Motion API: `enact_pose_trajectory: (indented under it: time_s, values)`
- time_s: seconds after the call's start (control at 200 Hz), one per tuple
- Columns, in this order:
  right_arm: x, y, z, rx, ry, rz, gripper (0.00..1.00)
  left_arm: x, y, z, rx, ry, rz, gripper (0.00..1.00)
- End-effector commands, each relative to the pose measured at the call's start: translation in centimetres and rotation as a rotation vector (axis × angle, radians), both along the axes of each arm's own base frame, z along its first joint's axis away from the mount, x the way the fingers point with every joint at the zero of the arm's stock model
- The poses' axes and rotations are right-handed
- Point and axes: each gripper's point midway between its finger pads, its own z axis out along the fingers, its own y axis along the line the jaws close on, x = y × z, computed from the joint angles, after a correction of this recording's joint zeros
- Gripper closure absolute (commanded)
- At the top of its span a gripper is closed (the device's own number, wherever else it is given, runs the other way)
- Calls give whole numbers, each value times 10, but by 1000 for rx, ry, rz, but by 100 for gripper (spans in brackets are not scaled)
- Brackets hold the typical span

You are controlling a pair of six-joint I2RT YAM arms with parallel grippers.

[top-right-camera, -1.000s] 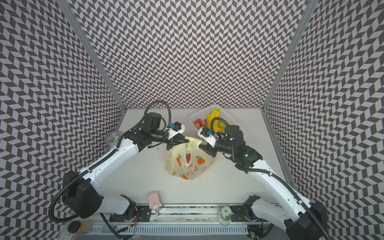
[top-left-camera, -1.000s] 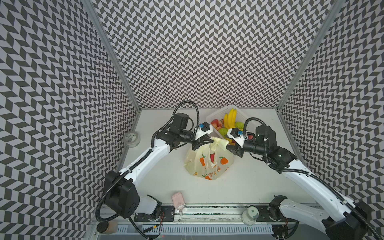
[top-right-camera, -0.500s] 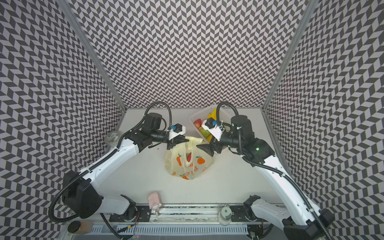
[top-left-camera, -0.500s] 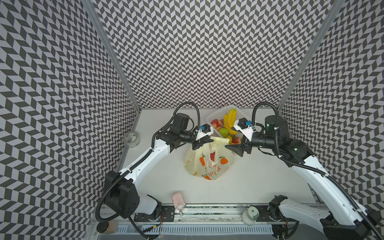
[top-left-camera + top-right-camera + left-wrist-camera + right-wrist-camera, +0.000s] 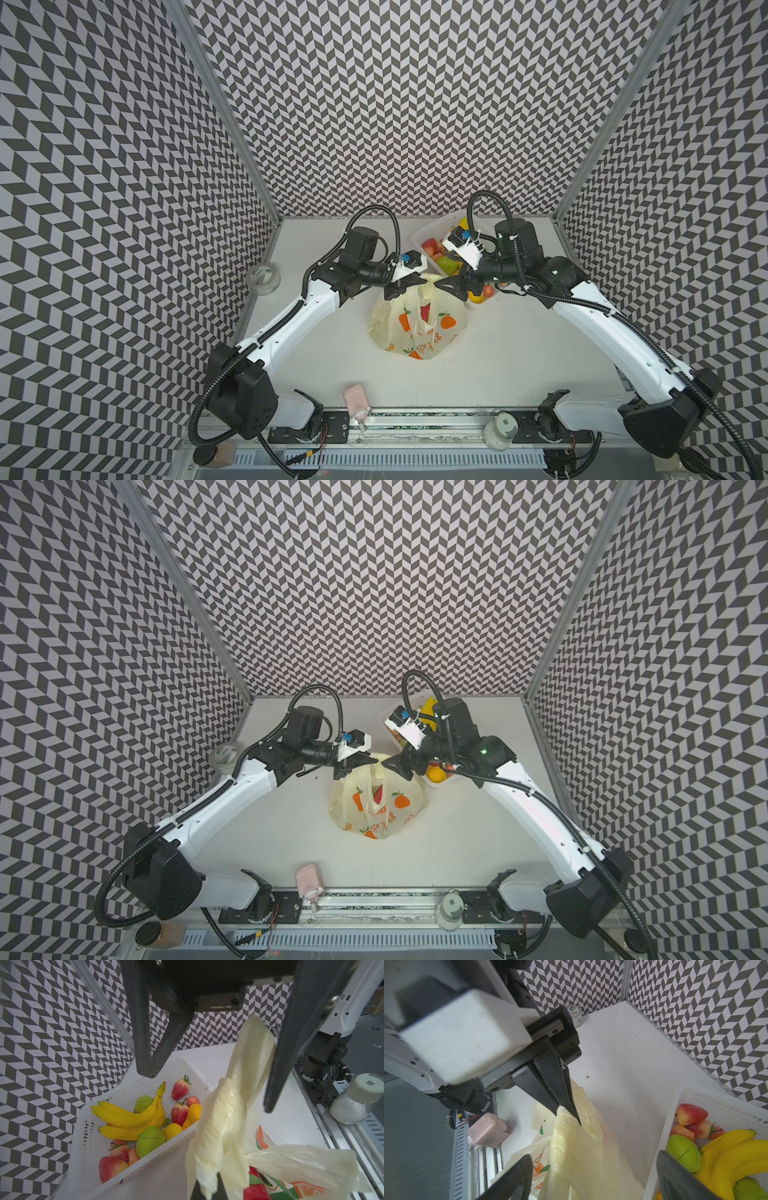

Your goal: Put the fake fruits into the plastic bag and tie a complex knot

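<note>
The pale-yellow plastic bag (image 5: 419, 328) (image 5: 376, 808) stands mid-table, with a red fruit (image 5: 253, 1190) inside it. My left gripper (image 5: 419, 281) (image 5: 371, 763) (image 5: 207, 1188) is shut on a bunched handle strip (image 5: 228, 1115) (image 5: 571, 1147) and holds it up. My right gripper (image 5: 451, 286) (image 5: 395, 766) (image 5: 593, 1180) is open, its fingers (image 5: 145, 1043) on either side of that strip without touching it. More fake fruits lie in the white basket (image 5: 419, 237) (image 5: 116, 1176): bananas (image 5: 133, 1118) (image 5: 726, 1157), green ones, strawberries and peaches. No knot shows in any view.
The basket sits at the back right, right behind the right gripper. A tape roll (image 5: 262, 276) (image 5: 576, 1014) stands by the left wall. A pink object (image 5: 355, 399) and a white jar (image 5: 503, 428) sit at the front rail.
My right gripper has opened and let go of the bag's handle, and its wrist has risen and swung back over the basket. The left gripper has kept its hold in place.
</note>
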Motion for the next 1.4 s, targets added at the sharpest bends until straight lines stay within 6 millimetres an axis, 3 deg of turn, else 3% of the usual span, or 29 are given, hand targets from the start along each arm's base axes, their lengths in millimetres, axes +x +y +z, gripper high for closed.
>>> enact_pose_trajectory:
  time_s: [0.0, 0.175, 0.686, 0.801, 0.941, 1.157, 1.297, 1.392]
  values:
    - [4, 10, 0, -5, -6, 19, 15, -7, -1, 9, -15, -62, -29, 100]
    - [5, 21, -7, -14, -3, 33, 32, -9, -1, 10, -14, -68, -34, 100]
    - [4, 26, -16, -16, -6, 37, 86, -2, 1, 18, -22, -97, 16, 100]
    - [2, 25, -11, 2, -34, 40, 100, 3, 2, 26, -48, -86, 63, 74]
    - [7, 21, 0, 35, -94, -4, 100, 11, 16, 39, -111, -48, 125, 61]
    - [13, 18, 15, 107, -204, -47, 100, 19, 58, 61, -281, 4, 211, 48]
    - [10, 19, 21, 152, -287, -57, 100, 48, 82, 47, -289, 51, 351, 47]
    - [8, 19, 21, 155, -351, -70, 100, 64, 84, 27, -253, 82, 392, 48]
